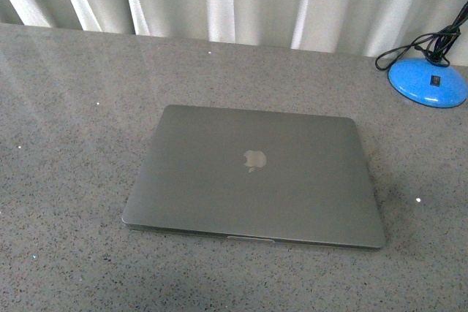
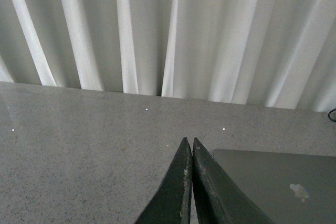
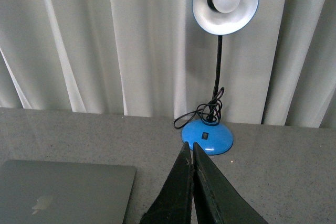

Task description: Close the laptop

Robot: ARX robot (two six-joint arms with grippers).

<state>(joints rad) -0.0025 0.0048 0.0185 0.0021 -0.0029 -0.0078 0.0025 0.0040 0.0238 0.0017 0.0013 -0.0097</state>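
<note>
Front view: the laptop (image 1: 254, 177) lies flat on the grey bench (image 1: 66, 144), lid fully down and logo up, well apart from the blue lamp (image 1: 428, 82); no arm shows, so the closing looks done

Left wrist view: the left gripper (image 2: 190, 148) has its fingers pressed together, held well above the bench

Right wrist view: the right gripper (image 3: 190, 153), fingers pressed together, points toward the lamp, holding nothing

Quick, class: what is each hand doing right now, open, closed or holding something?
Left hand: closed, holding nothing.
Right hand: closed, holding nothing.
</note>
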